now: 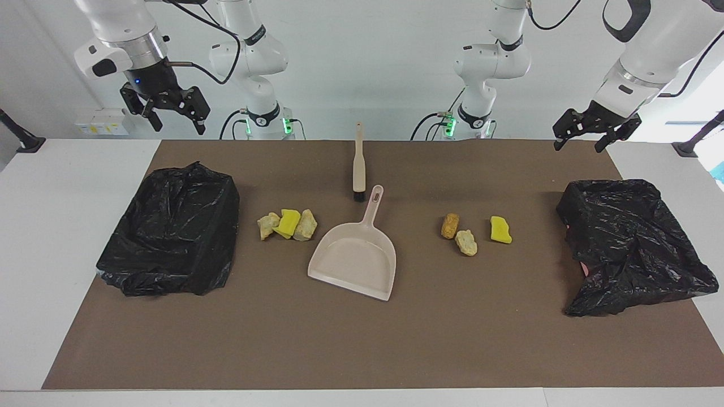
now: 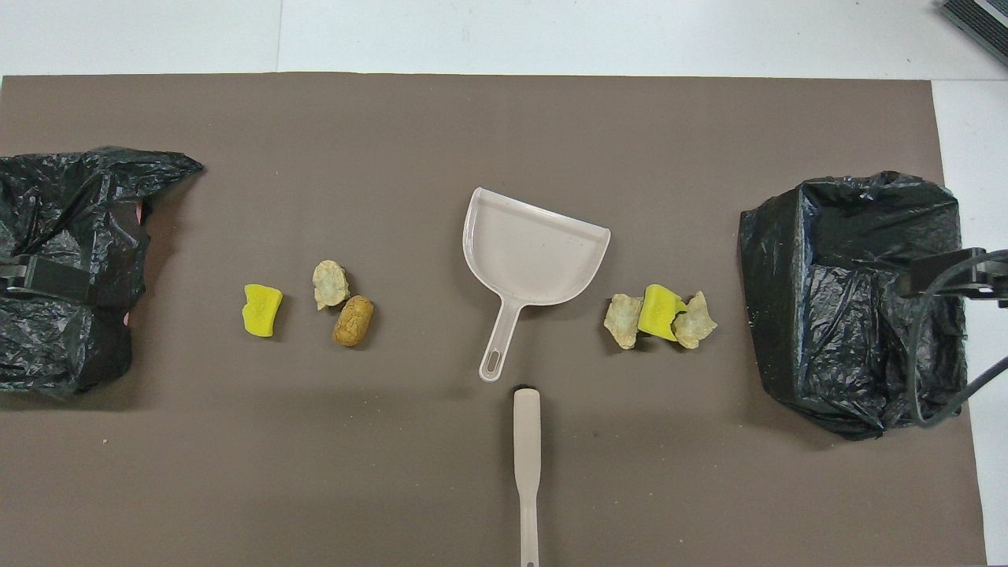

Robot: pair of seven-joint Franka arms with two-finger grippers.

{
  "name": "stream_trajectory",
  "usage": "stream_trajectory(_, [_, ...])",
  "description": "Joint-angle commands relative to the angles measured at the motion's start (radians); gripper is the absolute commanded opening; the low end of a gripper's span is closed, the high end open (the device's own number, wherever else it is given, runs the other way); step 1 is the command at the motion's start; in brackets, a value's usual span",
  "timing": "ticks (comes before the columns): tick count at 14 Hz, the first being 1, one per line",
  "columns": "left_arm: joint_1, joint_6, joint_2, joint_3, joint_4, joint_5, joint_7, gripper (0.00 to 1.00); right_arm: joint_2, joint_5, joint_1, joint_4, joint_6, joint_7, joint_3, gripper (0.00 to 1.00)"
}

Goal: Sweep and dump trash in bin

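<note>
At the mat's [image 1: 362, 350] two ends, each bin is hidden under a crumpled black bag, so no rim or wall shows. Seen overhead, the bin at 9 o'clock [image 2: 67, 268] is cut off by the frame edge, with a speck of pink peeping through its bag; the bin at 3 o'clock [image 2: 854, 303] is whole but partly crossed by a dark gripper part and cable.

Only the facing view shows more of the arms than gripper parts and cable. Both wait, raised: the right gripper [image 1: 172, 110] hangs above the table edge near its bin [image 1: 172, 232], the left gripper [image 1: 588, 133] likewise near the other bin [image 1: 630, 243]. Both are released, fingers spread, grasping nothing.

Overhead, the brush [image 2: 527, 472] runs off the bottom edge; the facing view shows it whole [image 1: 358, 167], dark bristles just short of the dustpan's handle tip. The dustpan [image 1: 355, 254] lies flat mid-mat, mouth away from the robots.

Trash lies in two groups beside the pan. Toward the right arm's end, three chunks [image 2: 660, 315] touch: tan, yellow, tan. Toward the left arm's end, a yellow chunk [image 2: 261, 309] sits apart from a tan chunk [image 2: 330, 283] touching an orange-brown one [image 2: 353, 320]. Nothing lies between either group and the pan.
</note>
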Motion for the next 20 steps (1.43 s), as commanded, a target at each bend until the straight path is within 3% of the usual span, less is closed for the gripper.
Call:
stream_trajectory(1, [-0.009, 0.004, -0.028, 0.003, -0.032, 0.019, 0.002, 1.0, -0.016, -0.004, -0.001, -0.017, 0.002, -0.023, -0.003, 1.0])
stream_trajectory(20, [-0.009, 0.016, -0.029, 0.001, -0.036, 0.019, 0.002, 1.0, -0.022, -0.004, 0.005, -0.031, 0.011, -0.009, 0.0, 1.0])
